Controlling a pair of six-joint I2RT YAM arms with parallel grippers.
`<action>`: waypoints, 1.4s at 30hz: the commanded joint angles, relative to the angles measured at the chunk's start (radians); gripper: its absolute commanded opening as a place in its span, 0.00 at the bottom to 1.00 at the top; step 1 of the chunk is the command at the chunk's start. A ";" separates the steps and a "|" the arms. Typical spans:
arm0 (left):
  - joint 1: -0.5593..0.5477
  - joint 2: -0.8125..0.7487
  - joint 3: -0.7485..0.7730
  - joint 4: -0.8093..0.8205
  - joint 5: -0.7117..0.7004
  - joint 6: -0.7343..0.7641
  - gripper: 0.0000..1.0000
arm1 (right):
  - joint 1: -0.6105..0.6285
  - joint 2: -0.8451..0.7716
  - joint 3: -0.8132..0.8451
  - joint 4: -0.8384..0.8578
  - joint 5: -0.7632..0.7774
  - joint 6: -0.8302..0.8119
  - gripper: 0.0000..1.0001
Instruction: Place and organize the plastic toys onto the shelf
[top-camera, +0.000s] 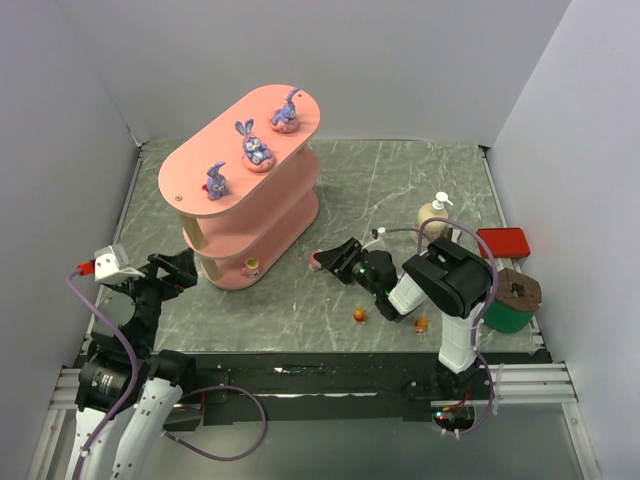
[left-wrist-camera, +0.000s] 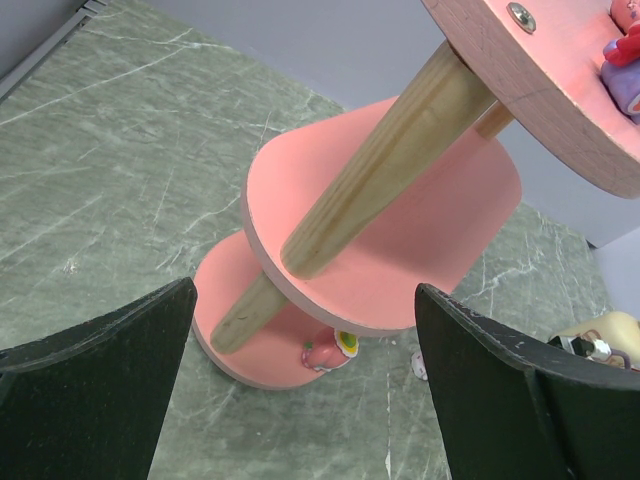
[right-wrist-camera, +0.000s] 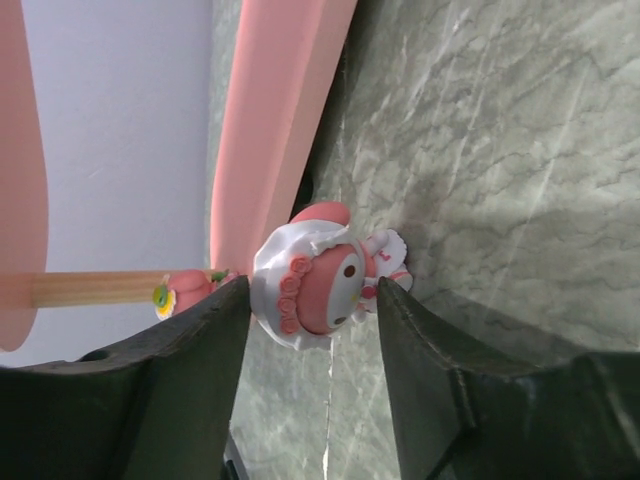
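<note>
Right gripper (right-wrist-camera: 312, 290) is straddling the pink-and-white hooded plastic toy (right-wrist-camera: 322, 272) standing on the table just beside the salmon-pink three-tier shelf (top-camera: 240, 130), grip unclear, probably needing a centred squeeze; left gripper (left-wrist-camera: 305, 290) is hanging with jaws spread wide.

On the top board of the shelf (top-camera: 200, 160), the near bunny (top-camera: 216, 181), middle bunny (top-camera: 257, 146) and far bunny (top-camera: 286, 113) are standing in a row, and a small toy (top-camera: 252, 266) is sitting on the bottom board's front edge. Right of the shelf, a figurine (right-wrist-camera: 315, 280) is resting on the table (top-camera: 400, 180) between the fingers of the right gripper (right-wrist-camera: 312, 320). Nearer the front, one tiny toy (top-camera: 359, 315) is lying left of another tiny toy (top-camera: 422, 323), while the pump bottle (top-camera: 435, 215) and flat box (top-camera: 503, 242) are sitting behind them, to the right.
</note>
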 joint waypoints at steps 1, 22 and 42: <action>0.003 0.015 0.008 0.019 -0.010 -0.007 0.96 | -0.009 -0.042 0.020 -0.083 0.014 -0.043 0.56; 0.003 0.014 0.008 0.019 -0.008 -0.005 0.96 | 0.007 -0.157 0.098 -0.359 0.084 -0.067 0.41; 0.003 0.002 0.007 0.019 -0.008 -0.005 0.96 | 0.105 -0.185 0.209 -0.436 0.259 0.004 0.36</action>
